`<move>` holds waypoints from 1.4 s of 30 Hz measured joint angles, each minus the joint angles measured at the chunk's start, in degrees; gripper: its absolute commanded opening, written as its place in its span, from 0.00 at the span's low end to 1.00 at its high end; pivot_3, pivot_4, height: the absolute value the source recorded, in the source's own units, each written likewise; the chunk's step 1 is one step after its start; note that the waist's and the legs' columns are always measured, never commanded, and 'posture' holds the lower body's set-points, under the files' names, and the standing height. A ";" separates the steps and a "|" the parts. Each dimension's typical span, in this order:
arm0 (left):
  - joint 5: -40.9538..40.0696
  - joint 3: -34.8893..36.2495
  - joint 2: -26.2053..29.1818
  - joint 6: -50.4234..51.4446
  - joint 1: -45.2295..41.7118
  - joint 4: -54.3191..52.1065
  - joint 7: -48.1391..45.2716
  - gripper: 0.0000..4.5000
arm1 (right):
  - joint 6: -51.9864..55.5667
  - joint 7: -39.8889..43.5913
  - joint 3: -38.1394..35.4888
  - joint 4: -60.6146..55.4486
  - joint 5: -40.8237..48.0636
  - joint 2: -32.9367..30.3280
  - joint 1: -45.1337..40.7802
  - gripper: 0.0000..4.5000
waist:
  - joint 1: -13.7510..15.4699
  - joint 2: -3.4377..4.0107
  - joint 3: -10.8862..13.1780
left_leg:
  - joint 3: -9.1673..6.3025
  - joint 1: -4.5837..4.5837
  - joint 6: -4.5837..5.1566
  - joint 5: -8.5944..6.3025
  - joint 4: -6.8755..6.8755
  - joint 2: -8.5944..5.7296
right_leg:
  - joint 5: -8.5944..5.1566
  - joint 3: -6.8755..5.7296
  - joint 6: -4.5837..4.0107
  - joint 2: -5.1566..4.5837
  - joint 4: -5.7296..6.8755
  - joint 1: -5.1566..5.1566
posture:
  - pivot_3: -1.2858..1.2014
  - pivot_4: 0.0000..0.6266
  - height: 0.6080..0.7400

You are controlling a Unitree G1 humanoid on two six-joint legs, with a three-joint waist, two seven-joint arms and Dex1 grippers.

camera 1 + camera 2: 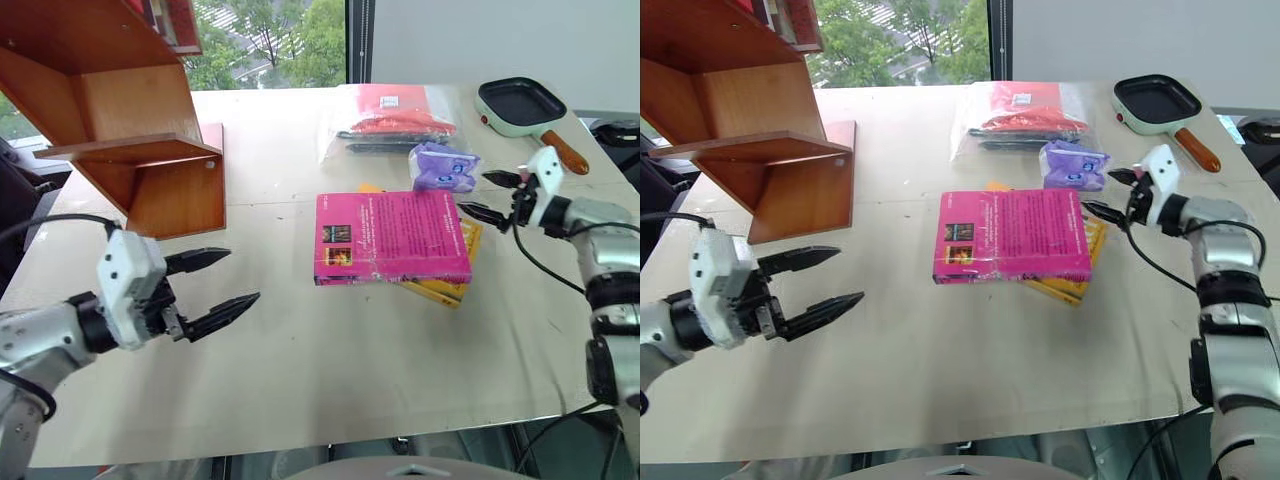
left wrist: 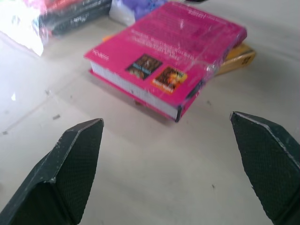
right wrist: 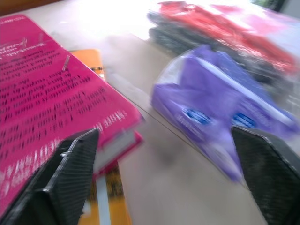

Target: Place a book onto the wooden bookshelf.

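Both pairs of jaws stand wide apart and hold nothing. Left gripper hovers over bare table, its black fingers wedge-shaped with a fine dimpled texture in the left wrist view. Right gripper sits just beside the book's right edge, with a soft purple packet close by. Thick and magenta-pink, the book lies flat mid-table on a thinner yellow book; its glossy cover shows two small dark picture squares. Behind lie a clear plastic bag of red and dark items and a pale green square pan. Reddish-brown wooden bookshelf, with slanted boards, stands far left, well apart from the book
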 measured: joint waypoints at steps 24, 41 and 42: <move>-6.15 4.85 -0.77 4.37 2.11 -5.13 -0.17 1.00 | -11.21 1.00 5.55 23.56 -16.20 5.01 -17.71 0.01 | -1.06 0.05 0.05 | -0.10 -0.03 -0.16 0.08 -0.02 -0.03 | 0.02 0.16 -0.05 -0.32 -0.04 0.02 | 0.52 0.24 1.00; -3.44 2.77 -0.74 3.79 2.98 -2.76 -2.50 1.00 | -9.61 18.85 5.86 19.40 -14.29 -1.31 -13.51 0.01 | -1.35 0.06 0.06 | -0.07 0.02 -0.14 0.06 -0.08 -0.03 | 0.02 0.18 -0.05 -0.33 -0.01 0.02 | 0.52 0.24 1.00; -3.31 2.76 -0.71 3.72 2.88 -2.70 -2.54 1.00 | -9.38 19.17 5.82 19.08 -14.16 -1.44 -13.28 0.01 | -1.34 0.06 0.06 | -0.07 0.02 -0.14 0.06 -0.08 -0.03 | 0.02 0.18 -0.05 -0.33 -0.01 0.02 | 0.52 0.24 1.00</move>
